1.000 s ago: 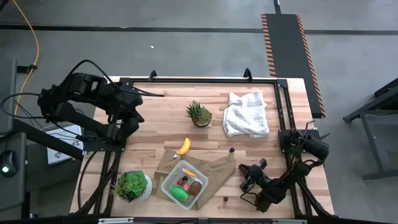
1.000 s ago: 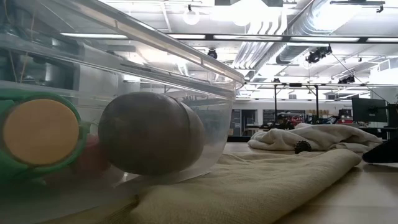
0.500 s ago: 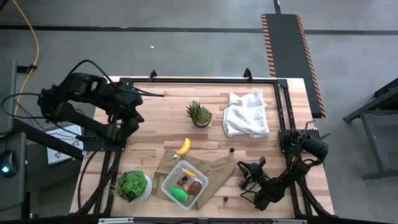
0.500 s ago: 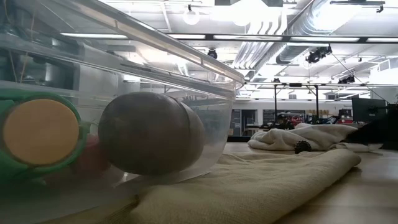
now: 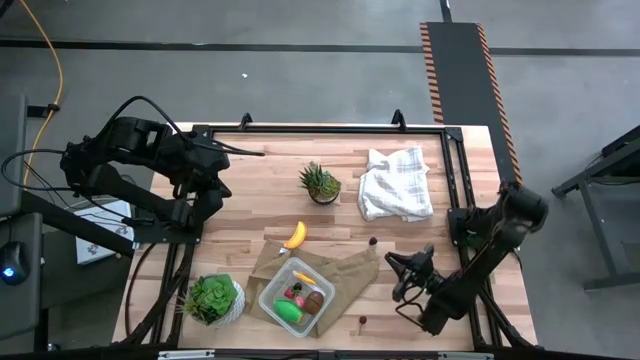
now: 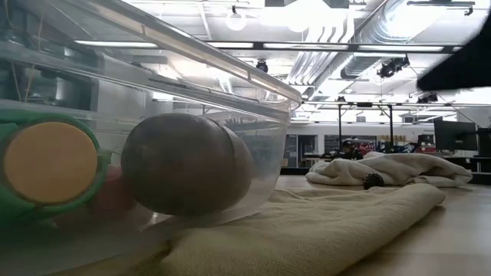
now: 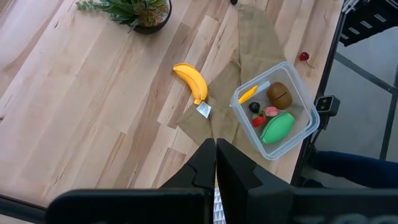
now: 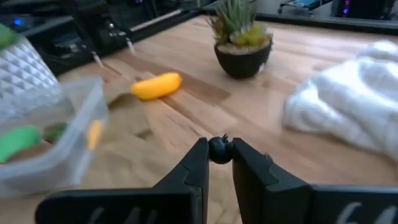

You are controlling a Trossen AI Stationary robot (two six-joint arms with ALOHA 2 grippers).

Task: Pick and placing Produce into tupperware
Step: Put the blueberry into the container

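Wooden table holds a clear box on a brown cloth, containing a green oval, brown kiwi and red strawberry; a banana lies nearby. Right gripper pinches a small dark ball, visible only from its wrist. Left gripper is closed, empty.

The tupperware sits open at the worktop front edge, so a gripper can come down from above. The leafy plant stands close on its left. The banana lies just behind. Bare wood fills the back left part.
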